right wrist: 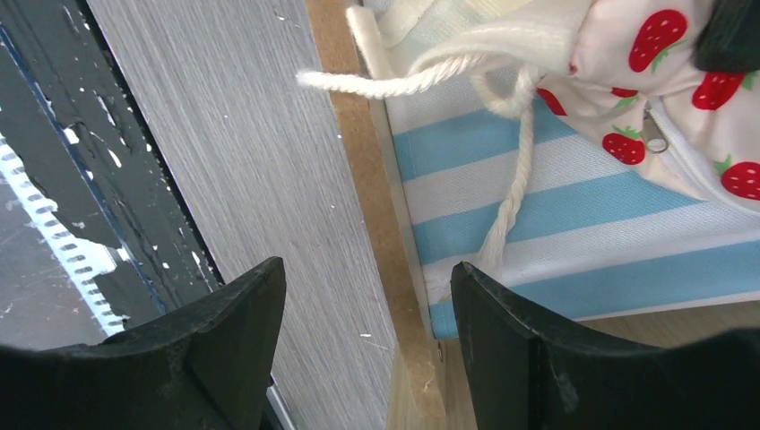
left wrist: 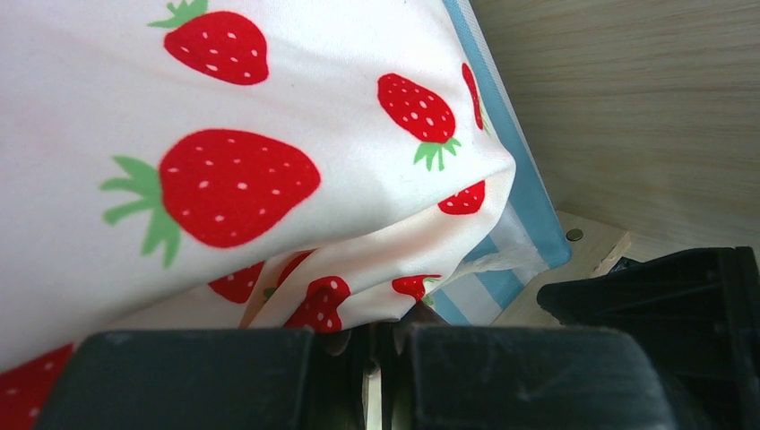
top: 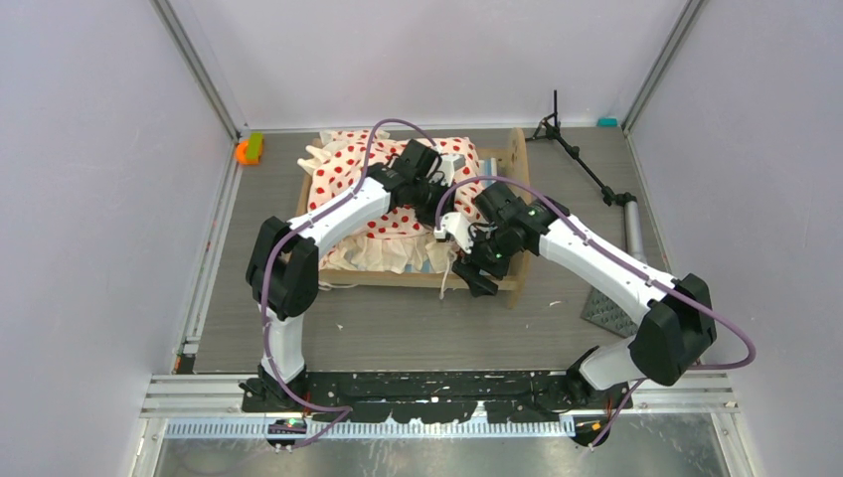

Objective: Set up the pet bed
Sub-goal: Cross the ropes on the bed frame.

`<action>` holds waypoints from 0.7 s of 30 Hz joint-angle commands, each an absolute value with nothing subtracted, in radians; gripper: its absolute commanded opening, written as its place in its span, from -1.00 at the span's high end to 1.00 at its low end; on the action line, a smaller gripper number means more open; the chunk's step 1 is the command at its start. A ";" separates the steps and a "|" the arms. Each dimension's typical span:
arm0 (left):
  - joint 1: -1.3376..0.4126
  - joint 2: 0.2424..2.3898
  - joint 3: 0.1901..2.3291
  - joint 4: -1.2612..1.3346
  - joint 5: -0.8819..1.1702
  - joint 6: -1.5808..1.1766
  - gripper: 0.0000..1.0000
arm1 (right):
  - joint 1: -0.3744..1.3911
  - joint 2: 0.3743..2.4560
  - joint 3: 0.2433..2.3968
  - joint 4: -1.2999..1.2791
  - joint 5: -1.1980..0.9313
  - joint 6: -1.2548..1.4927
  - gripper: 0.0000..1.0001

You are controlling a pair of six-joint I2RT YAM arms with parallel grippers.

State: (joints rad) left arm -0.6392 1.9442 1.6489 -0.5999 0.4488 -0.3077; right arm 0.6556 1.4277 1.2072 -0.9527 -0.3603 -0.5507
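My right fingers (right wrist: 488, 291) are spread wide, one on each side of the light wooden rail (right wrist: 381, 215) of the small pet bed (top: 516, 167) on the grey surface (top: 398, 323). I think they will nudge it straight. My left fingers (left wrist: 466, 349) pinch the white strawberry-print bedding (left wrist: 269, 98), maybe to pull it flat. Under it lies the blue-and-white striped mattress (right wrist: 582, 202).

L arm (top: 338, 214): elbow bent at near-left, forearm reaching far & right, wrist tipped down. L tool (left wrist: 381, 345): jaws closed, a fold of bedding (left wrist: 269, 134) nipped betw. them. R arm (top: 596, 263): elbow at near-right, forearm stretched left, wrist angled down. R tool (right wrist: 367, 305): jaws wide apart, holding nothing. The two tools sit near each other, mid-scene.
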 commanded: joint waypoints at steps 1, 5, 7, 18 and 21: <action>-0.630 1.924 1.692 -0.591 0.465 -0.310 1.00 | 0.662 1.446 1.236 -0.983 -0.366 -0.566 -0.43; -0.630 1.925 1.689 -0.589 0.464 -0.311 1.00 | 0.665 1.425 1.225 -0.994 -0.414 -0.568 -0.39; -0.629 1.926 1.688 -0.587 0.467 -0.312 1.00 | 0.665 1.420 1.232 -1.011 -0.439 -0.578 -0.34; -0.629 1.931 1.686 -0.582 0.471 -0.318 1.00 | 0.669 1.454 1.229 -1.051 -0.498 -0.598 -0.13; -0.630 1.931 1.686 -0.582 0.470 -0.317 1.00 | 0.677 1.467 1.225 -1.055 -0.527 -0.601 -0.12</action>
State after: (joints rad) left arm -0.6392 1.9442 1.6489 -0.5995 0.4568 -0.3115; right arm 0.6544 1.4525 1.2079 -0.9871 -0.4068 -0.6056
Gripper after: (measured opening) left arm 0.035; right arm 0.568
